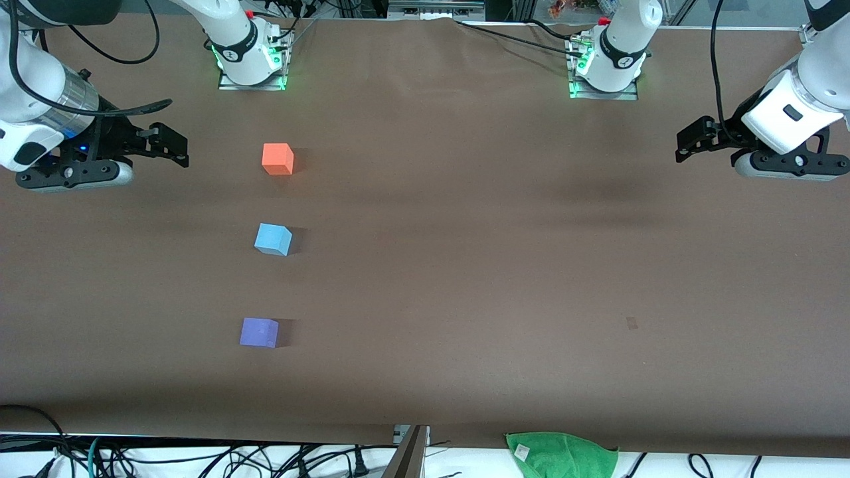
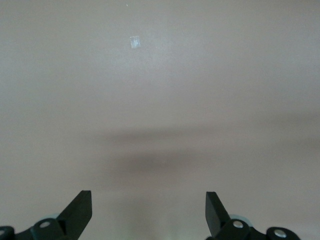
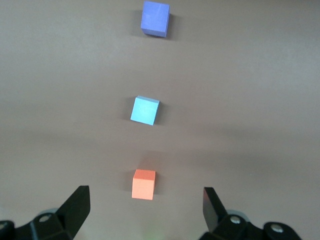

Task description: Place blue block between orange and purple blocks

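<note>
Three small cubes lie in a row on the brown table, toward the right arm's end. The orange block [image 1: 277,159] [image 3: 144,184] is farthest from the front camera and the purple block [image 1: 259,332] [image 3: 155,18] is nearest. The blue block [image 1: 273,239] [image 3: 145,110] sits between them, apart from both. My right gripper [image 1: 169,143] [image 3: 146,197] hovers open and empty at its end of the table, beside the orange block. My left gripper [image 1: 694,139] [image 2: 148,202] waits open and empty over bare table at the left arm's end.
A green cloth [image 1: 561,455] hangs at the table edge nearest the front camera, with cables below it. A small pale mark [image 1: 631,323] [image 2: 134,42] is on the table cover. The arm bases [image 1: 252,60] stand along the back edge.
</note>
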Tool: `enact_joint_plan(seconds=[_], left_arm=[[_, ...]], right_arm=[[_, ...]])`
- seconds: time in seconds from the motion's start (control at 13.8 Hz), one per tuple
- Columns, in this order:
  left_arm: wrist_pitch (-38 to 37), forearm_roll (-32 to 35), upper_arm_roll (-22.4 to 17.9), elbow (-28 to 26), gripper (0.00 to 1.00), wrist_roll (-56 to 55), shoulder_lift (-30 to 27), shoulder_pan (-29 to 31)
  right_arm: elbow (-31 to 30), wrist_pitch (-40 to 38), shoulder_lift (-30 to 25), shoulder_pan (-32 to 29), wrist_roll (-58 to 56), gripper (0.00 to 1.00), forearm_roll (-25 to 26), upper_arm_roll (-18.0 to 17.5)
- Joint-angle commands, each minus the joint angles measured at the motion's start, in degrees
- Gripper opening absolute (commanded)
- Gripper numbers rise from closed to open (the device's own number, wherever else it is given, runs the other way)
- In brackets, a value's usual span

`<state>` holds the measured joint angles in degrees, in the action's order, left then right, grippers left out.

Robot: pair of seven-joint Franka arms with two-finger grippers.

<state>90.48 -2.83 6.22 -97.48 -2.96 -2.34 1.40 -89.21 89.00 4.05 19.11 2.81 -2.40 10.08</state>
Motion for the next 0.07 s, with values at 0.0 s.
enact_joint_plan(seconds=[0.0], left_arm=[[-1.1, -0.42, 0.2, 1.24, 1.0, 0.77, 0.41, 0.27]], right_arm=[[1.23, 0.03, 0.69, -0.74, -0.35, 1.0, -0.59, -0.5]])
